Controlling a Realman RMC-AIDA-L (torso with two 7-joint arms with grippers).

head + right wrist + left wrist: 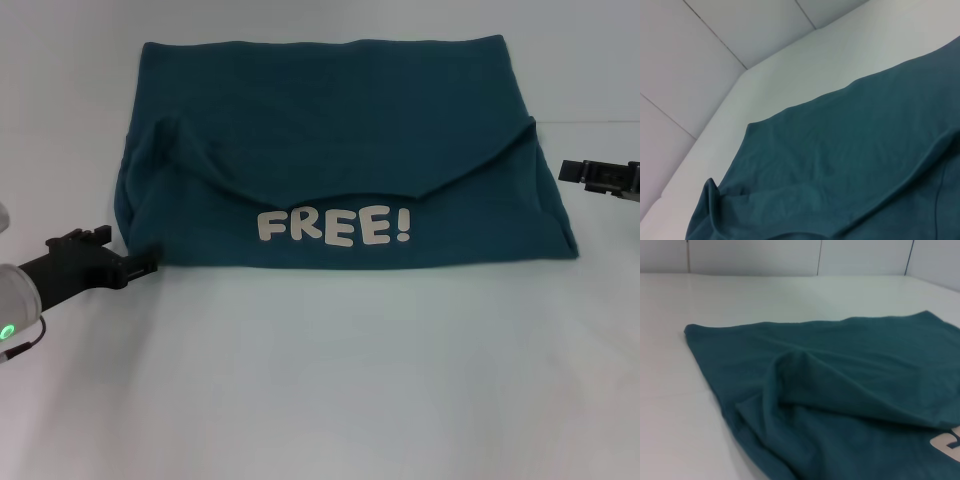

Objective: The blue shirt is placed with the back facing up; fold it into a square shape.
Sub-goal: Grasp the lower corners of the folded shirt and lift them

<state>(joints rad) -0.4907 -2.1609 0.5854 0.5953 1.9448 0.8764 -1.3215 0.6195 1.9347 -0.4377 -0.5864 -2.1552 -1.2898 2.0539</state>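
The blue shirt (330, 130) lies on the white table (330, 380), partly folded into a wide band. A near flap is turned over and shows cream "FREE!" lettering (333, 226). A curved fold edge runs above the lettering, and the cloth is bunched at the left. My left gripper (145, 267) is low on the table, its tip at the shirt's near left corner. My right gripper (568, 171) hovers just off the shirt's right edge. The shirt also shows in the left wrist view (840, 390), with part of the lettering (947, 442), and in the right wrist view (850, 150).
The white table stretches in front of the shirt and on both sides of it. A pale panelled wall (700, 65) rises behind the table's far edge.
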